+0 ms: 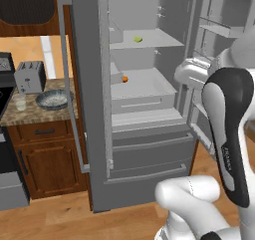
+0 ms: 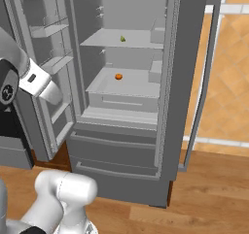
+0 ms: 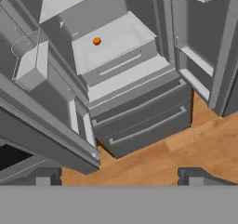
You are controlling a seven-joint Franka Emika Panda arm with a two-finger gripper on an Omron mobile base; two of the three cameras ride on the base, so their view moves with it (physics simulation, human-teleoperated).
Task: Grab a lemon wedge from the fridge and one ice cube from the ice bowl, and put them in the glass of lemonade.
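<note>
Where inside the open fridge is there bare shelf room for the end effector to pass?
The upper shelf is bare on both sides of the lemon wedge. The lower shelf is bare right of the small orange fruit. On the counter, the toaster, ice bowl and glass of lemonade crowd together.

Warm wood plank floor (image 1: pixel 55 214) all over, kind of honey coloured. On the left there's a dark brown wooden cabinet (image 1: pixel 47 159) with a drawer and a door, topped by a speckled stone tabletop (image 1: pixel 37 113). A silver toaster (image 1: pixel 30 76) sits on it against an orange-tan tiled wall (image 1: pixel 30 49). The same tiles show on the wall (image 2: pixel 228 82) on the other side. Lighting is flat and even.
</note>
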